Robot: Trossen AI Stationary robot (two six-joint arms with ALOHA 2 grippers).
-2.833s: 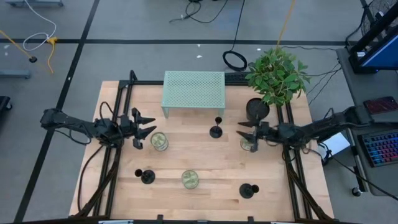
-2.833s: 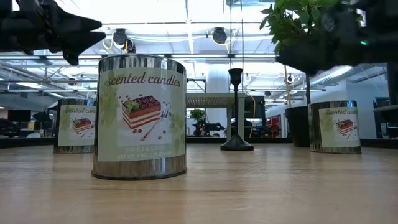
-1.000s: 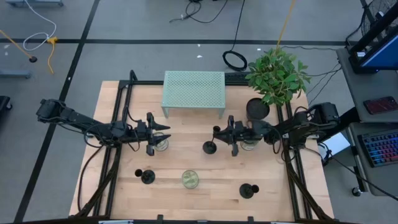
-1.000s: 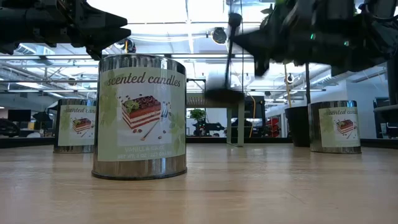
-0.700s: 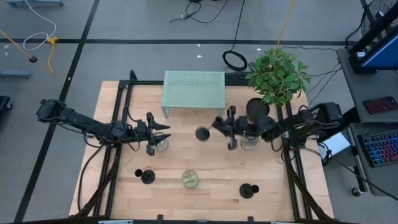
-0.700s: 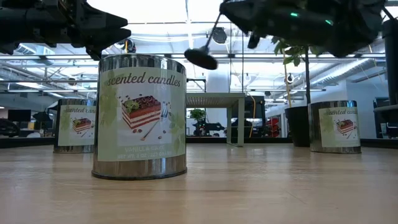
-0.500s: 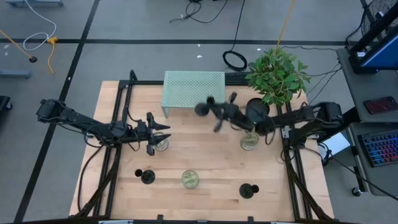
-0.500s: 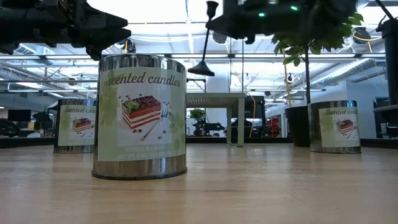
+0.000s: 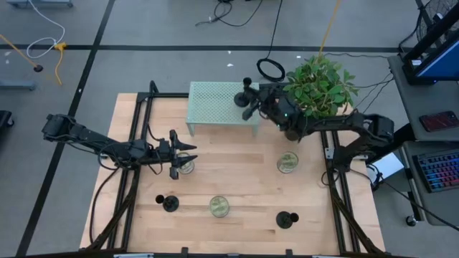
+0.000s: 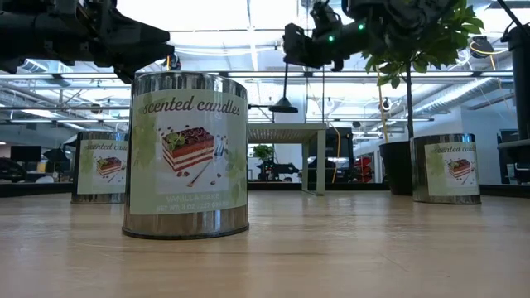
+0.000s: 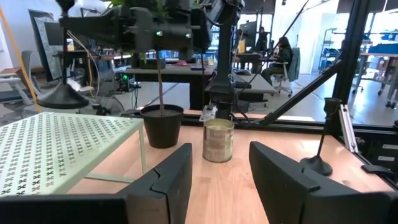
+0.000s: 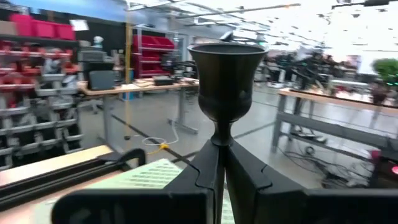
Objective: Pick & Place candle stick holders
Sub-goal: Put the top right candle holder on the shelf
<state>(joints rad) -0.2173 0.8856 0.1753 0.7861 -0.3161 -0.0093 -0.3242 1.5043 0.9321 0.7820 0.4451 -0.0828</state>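
Now we have our right gripper [image 9: 252,100] clamped on a candle holder's [image 9: 244,97] stem, upright above the green rack [image 9: 215,104] at upper centre, which lies straight below. Our left gripper [image 9: 183,153] waits, fingers parted and empty, at middle left.

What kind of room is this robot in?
Probably a robotics lab or workshop: workbenches stand around, red storage bins fill shelves, and cables trail across the floor beside the wooden table.

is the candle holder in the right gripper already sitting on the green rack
No, in the low view the candle holder hangs from the right gripper, its base clearly above the green rack.
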